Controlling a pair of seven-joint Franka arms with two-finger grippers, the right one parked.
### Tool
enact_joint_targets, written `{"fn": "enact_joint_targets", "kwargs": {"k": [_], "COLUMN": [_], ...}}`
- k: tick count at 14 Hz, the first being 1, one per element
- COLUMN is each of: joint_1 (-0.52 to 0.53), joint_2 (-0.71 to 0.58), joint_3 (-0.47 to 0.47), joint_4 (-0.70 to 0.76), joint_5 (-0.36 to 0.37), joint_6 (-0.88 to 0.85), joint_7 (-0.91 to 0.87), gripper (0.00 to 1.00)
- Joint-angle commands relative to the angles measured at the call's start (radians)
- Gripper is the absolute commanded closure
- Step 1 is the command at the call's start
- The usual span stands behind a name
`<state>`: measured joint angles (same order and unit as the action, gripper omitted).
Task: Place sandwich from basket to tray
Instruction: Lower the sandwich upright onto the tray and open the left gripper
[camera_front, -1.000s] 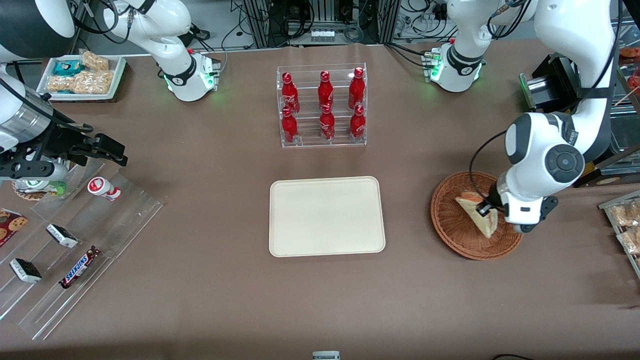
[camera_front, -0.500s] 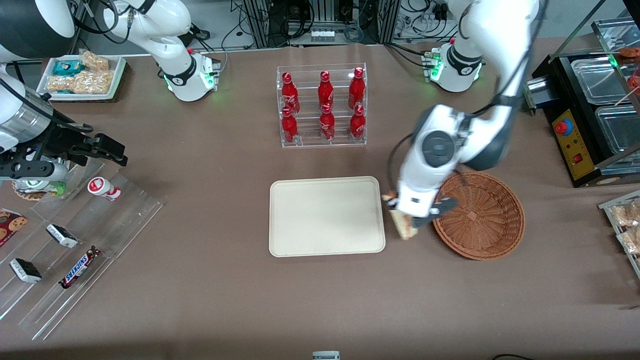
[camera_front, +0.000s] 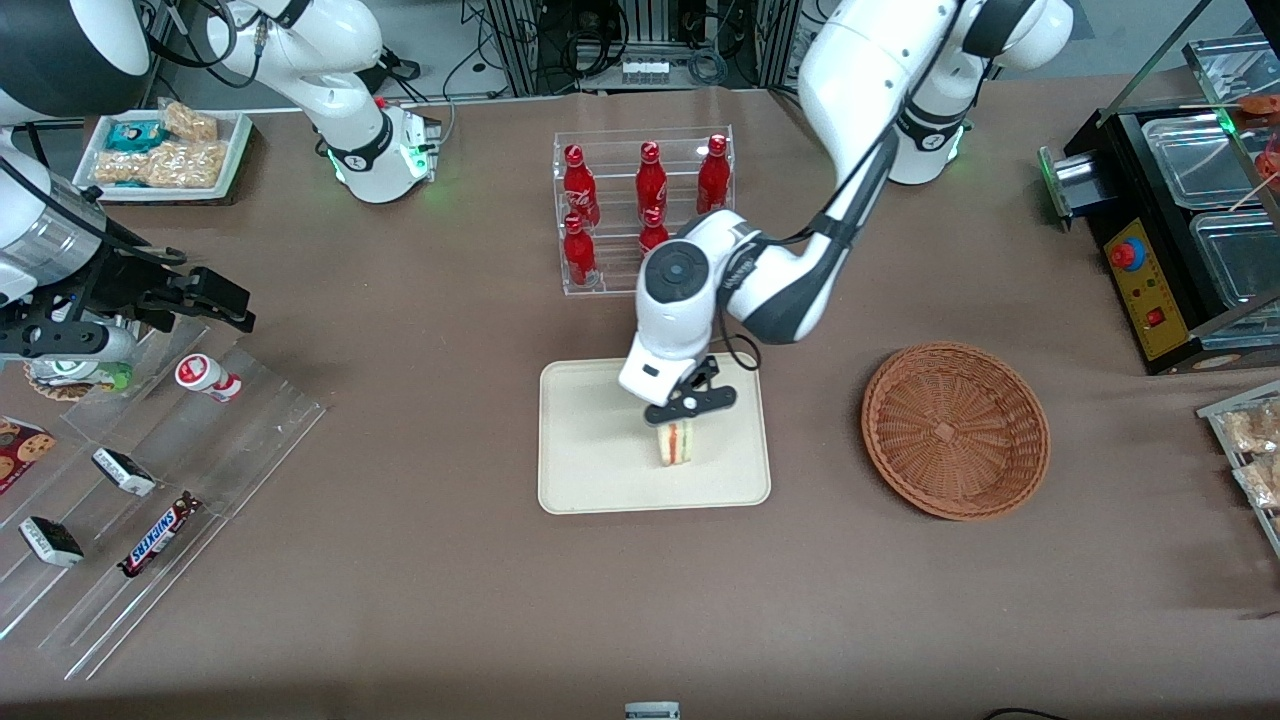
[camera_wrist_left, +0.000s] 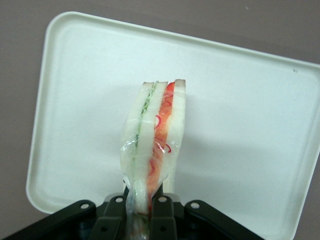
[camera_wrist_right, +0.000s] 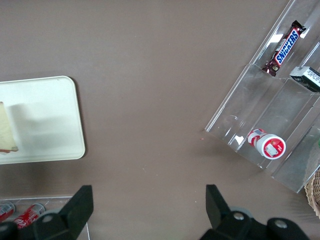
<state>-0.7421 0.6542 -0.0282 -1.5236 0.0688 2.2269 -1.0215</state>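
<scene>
Step in hand, as I read it: setting the sandwich (camera_front: 676, 443) down on the tray (camera_front: 580, 470). To do it well: lower straight down w/ no sideways drift, keep the wedge over bare tray away from the rim, wait till its lower end bears on the tray, then open slowly. The sandwich is tall and thin as it hangs and wrapped in clear film, so it will prob. tip over once freed; better to let it down low first so it falls flat inside the rim, not over the edge. Pull up vertically after release so the fingers (camera_wrist_left: 160, 212) don't drag the film.

The gripper (camera_front: 688, 403) is over the tray, approx. mid-tray, a bit toward the working arm's end, and nearer the front camera than the bottle rack (camera_front: 643, 210). It is pinching the sandwich: in the left wrist view the black fingers press on both bread faces at one end of the wedge, and the rest sticks out past the fingertips w/ the cut edge showing green and red filling layers. Sandwich (camera_wrist_left: 152, 150) hangs directly under the gripper, upright, pointing at the tray (camera_wrist_left: 240, 100). Can't tell whether its lower end touches the tray yet or sits just above it; front view suggests v. close.

The basket (camera_front: 955, 430) sits on the tabletop (camera_front: 900, 600) well apart from the tray, toward the working arm's end, w/ nothing in it. Task looks nearly done; only lowering, release and retreat left.
</scene>
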Motion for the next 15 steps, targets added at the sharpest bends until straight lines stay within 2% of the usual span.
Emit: {"fn": "enact_joint_targets", "kwargs": {"k": [1,4,5,7,10,13,15], "joint_1": [-0.025,-0.04,-0.04,-0.04,-0.023,0.036,0.065], "joint_2": [0.034,0.064,0.067,0.071,-0.014,-0.141,-0.218], "joint_3": [0.016,0.017,0.017,0.017,0.021,0.018,0.019], "joint_4": [0.031,0.026,0.023,0.023,0.03,0.031,0.025], "joint_5": [0.041,0.065,0.065,0.078,0.074,0.063,0.059], "joint_6": [0.023,0.071,0.086,0.091,0.019,-0.157,-0.268], "joint_7": [-0.011,-0.011,-0.011,-0.012,-0.006,0.006,0.094], "gripper": [0.9,0.8,0.67,0.0,0.0,0.0,0.0]}}
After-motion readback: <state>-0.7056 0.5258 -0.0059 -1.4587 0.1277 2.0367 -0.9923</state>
